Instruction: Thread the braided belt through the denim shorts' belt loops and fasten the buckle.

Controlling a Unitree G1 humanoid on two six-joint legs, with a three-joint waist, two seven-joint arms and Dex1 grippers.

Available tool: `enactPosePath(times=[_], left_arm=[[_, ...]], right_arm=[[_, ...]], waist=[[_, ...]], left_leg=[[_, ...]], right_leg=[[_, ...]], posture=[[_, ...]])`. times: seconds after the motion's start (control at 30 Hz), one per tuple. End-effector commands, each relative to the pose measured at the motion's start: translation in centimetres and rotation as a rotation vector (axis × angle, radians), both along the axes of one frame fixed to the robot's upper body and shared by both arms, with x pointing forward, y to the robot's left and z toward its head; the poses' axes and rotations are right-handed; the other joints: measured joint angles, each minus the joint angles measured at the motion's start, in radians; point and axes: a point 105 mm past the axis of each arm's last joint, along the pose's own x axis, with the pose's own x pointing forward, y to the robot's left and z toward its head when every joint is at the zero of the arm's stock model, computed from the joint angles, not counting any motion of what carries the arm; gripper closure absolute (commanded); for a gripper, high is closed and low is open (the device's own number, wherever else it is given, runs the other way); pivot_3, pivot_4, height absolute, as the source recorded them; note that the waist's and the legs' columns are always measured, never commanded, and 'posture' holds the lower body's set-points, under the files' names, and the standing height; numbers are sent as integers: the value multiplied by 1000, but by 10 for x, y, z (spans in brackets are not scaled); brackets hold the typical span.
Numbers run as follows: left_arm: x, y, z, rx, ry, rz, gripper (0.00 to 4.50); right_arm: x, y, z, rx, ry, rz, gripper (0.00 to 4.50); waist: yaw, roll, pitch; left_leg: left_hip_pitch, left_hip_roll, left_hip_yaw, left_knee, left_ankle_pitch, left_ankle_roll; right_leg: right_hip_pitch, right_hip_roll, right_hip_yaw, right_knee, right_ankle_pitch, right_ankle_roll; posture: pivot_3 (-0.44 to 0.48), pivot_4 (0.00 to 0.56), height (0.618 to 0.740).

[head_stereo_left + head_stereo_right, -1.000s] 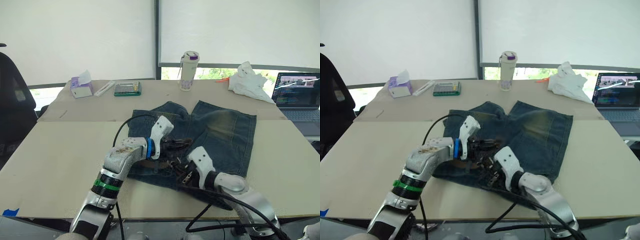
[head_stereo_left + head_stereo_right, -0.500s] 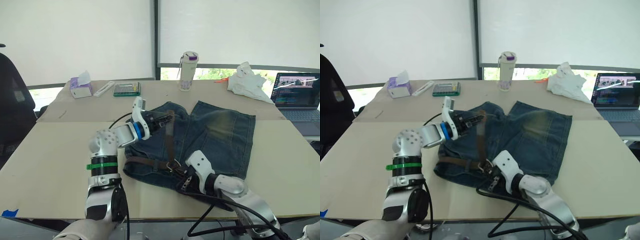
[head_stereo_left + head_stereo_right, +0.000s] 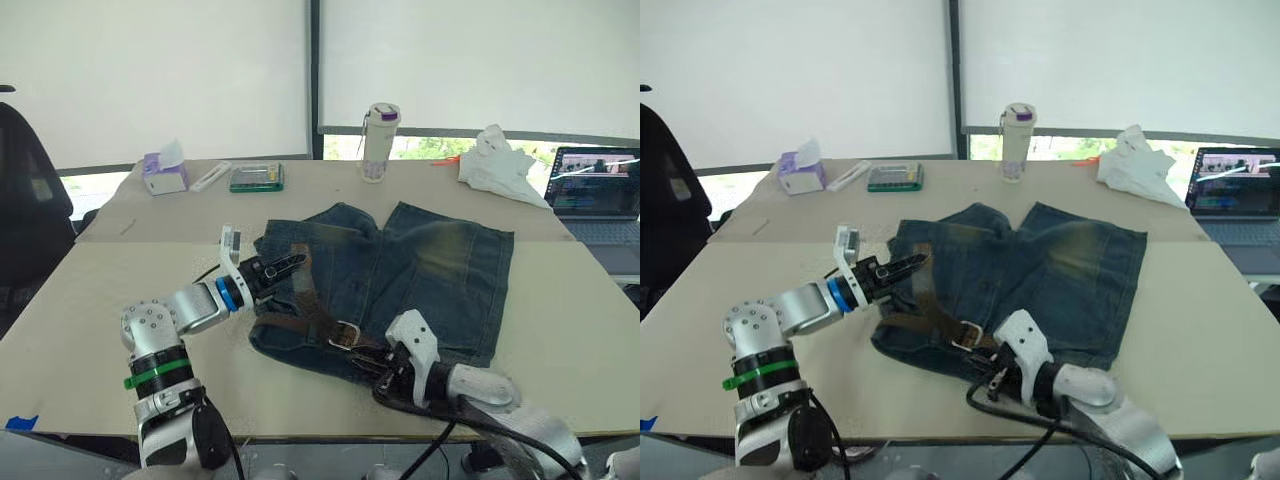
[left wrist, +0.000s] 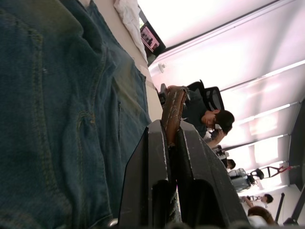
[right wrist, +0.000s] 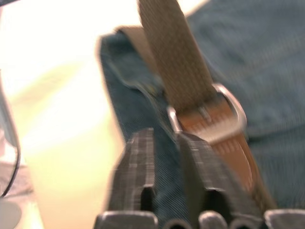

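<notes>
- Left eye view: the faded blue-grey denim shorts (image 3: pixel 400 275) lie flat on the beige table (image 3: pixel 120 300). The dark brown braided belt (image 3: pixel 305 322) runs along their waistband, its silvery metal buckle (image 3: pixel 345 333) at the waistband's middle with the strap through it. The left claw (image 3: pixel 287 264) pinches the belt's free end over the shorts' left side.
- Left wrist view: its fingers (image 4: pixel 159 157) clamp the brown strap.
- Right wrist view: the right claw (image 5: pixel 167 143) hovers nearly closed, empty, beside the buckle.
- I judge fastening is nearly finished; the loops are too small to check.

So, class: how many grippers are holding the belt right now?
1. The left gripper pinches the belt end above the shorts. The right gripper sits slightly open beside the buckle.
</notes>
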Motion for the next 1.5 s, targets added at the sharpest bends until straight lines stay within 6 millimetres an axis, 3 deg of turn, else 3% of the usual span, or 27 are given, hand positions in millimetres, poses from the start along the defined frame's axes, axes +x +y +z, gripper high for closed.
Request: enactPosePath(times=[0.03,0.17,0.2,0.43,0.63,1.0,1.33,1.5], left_arm=[[3,6,9,-28,-40,63,4500],[3,12,1,-32,-19,113,4500],[3,12,0,-34,-14,123,4500],[1,20,0,-75,-34,230,4500],[0,28,5,-121,-33,343,4500],[-16,27,-16,-129,64,458,4500],[-18,38,-26,-186,154,564,4500],[-17,45,-29,-228,190,598,4500]], right_arm=[[5,-8,10,-57,-70,-38,2972],[19,-12,9,-114,-109,-61,4431],[22,-11,9,-114,-111,-69,4471],[35,-14,-4,-188,-81,-71,4471],[33,-7,-6,-180,-63,-12,4471],[38,0,-2,-170,-73,37,4471],[39,5,4,-156,-65,64,4471],[40,2,-5,-196,-56,63,4471]], waist=[[3,0,0],[1,-1,0],[2,-1,0],[6,-1,0],[9,-2,0],[7,-2,0],[12,-2,0],[12,-2,0]], left_leg=[[0,0,0,0,0,0],[0,0,2,-1,0,0],[0,0,2,-1,0,0],[0,0,2,-1,0,0],[-1,0,3,-1,0,0],[0,0,3,-2,0,0],[0,0,4,-2,0,0],[0,0,4,-2,0,0]], right_leg=[[0,0,0,-1,0,0],[0,0,2,-3,0,0],[0,0,2,-3,0,0],[0,0,4,-4,0,0],[0,0,5,-5,0,0],[0,1,6,-5,0,-1],[0,0,6,-6,0,-1],[1,0,6,-6,0,-1]], posture=[[0,150,740],[0,150,740],[0,150,740],[0,150,740],[0,150,740],[0,150,740],[0,150,740],[0,150,740]])
